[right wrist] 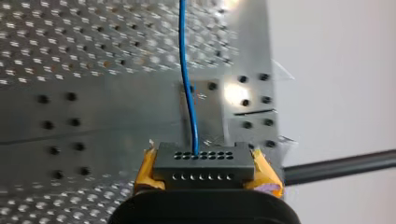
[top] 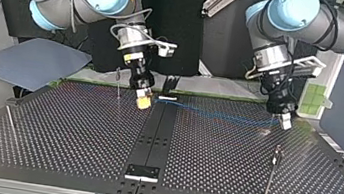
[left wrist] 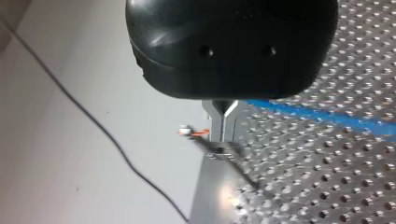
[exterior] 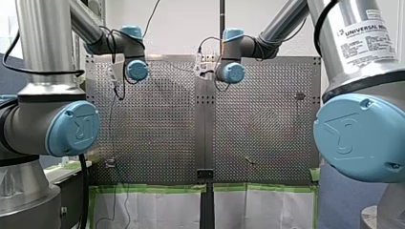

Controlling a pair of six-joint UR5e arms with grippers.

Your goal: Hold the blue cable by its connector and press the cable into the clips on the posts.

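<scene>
In the right wrist view my right gripper (right wrist: 201, 173), with yellow pads, is shut on a black connector block (right wrist: 201, 163). The thin blue cable (right wrist: 187, 70) runs from the block away over the perforated plate. In the top view the blue cable (top: 218, 115) sags between my right gripper (top: 143, 102) and my left gripper (top: 285, 122), just above the table. In the left wrist view my left gripper (left wrist: 223, 128) has its metal fingers shut on the blue cable (left wrist: 327, 116), and a small orange and white tip of a clip post shows beyond the fingers.
Thin posts stand on the perforated table (top: 79, 135): one (top: 118, 84) behind my right gripper, one with a clip (top: 276, 156) in front of my left gripper, one (top: 11, 124) at the top view's left. A black strip (top: 155, 135) runs down the middle.
</scene>
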